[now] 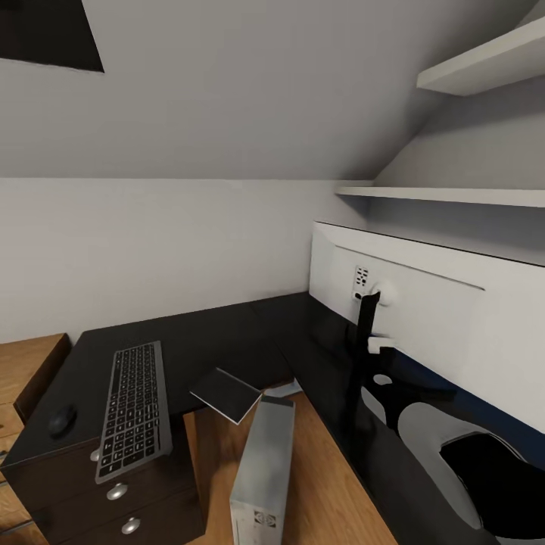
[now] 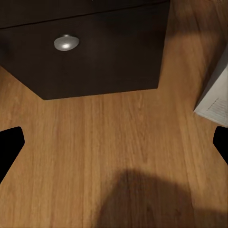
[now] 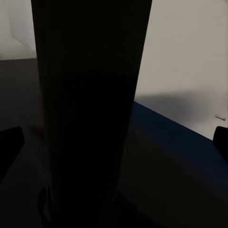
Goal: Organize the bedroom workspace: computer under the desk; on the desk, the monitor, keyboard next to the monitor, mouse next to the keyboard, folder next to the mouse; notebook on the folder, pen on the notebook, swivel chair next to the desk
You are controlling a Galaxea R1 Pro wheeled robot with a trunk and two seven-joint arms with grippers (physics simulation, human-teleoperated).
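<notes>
Plain black fingers (image 2: 10,147) with blunt, angled tips show in both wrist views; no markings, cables or screws are discernible.

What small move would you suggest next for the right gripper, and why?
Probably close the right gripper on the monitor stand: the dark post appears to sit between its open fingers, and the monitor shows its white back.
</notes>
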